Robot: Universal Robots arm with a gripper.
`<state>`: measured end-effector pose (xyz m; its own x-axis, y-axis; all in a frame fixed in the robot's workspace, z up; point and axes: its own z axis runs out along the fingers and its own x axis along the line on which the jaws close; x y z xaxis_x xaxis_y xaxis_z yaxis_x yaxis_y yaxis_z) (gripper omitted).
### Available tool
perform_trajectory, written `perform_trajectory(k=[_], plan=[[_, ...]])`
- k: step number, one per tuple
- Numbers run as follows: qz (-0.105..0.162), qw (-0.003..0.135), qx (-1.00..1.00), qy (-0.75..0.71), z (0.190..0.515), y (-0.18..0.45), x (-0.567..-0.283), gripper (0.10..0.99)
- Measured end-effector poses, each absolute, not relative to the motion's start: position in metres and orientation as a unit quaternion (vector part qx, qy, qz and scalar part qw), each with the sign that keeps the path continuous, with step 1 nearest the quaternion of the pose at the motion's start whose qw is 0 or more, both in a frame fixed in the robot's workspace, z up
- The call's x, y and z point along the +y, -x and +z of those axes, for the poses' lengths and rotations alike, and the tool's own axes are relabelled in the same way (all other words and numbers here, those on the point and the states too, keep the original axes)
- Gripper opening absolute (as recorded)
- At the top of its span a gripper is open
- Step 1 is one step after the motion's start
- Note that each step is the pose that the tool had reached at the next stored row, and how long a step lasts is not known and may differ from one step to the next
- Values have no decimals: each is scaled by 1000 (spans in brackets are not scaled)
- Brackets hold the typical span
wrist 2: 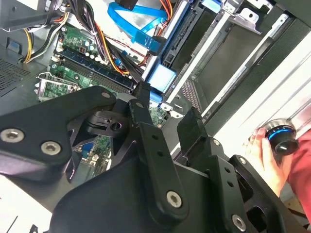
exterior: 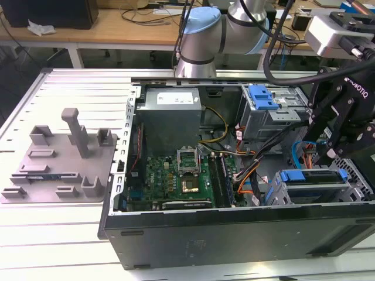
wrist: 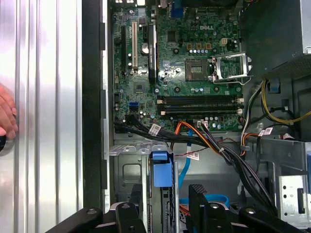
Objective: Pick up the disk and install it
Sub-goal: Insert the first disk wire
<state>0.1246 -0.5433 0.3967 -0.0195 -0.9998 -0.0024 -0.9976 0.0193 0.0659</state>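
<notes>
Ribbed metal table (exterior: 70,88) holds an open computer case (exterior: 234,234); the gripper (exterior: 329,157), fingers apart and empty, hangs just above the disk (exterior: 310,176), which lies lengthwise across the exterior view.

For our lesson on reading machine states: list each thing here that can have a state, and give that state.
Black computer case: lying flat, side open.
Silver disk in a blue plastic bracket: slotted inside the case, not gripped.
Black robot hand: open, just above that disk.
Silver processor socket: cover flipped up.
</notes>
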Motion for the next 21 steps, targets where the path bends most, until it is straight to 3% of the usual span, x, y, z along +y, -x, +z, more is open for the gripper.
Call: perform_trajectory(k=[11,16,17,19,21], plan=[[-22,21,-713,-700,397,-124,-536,502],[-9,30,-712,-701,397,-122,-521,502],[-6,29,-712,-702,397,-122,-518,502],[26,1,-713,-701,397,-122,-515,502],[33,0,-713,-700,397,-129,-513,502]])
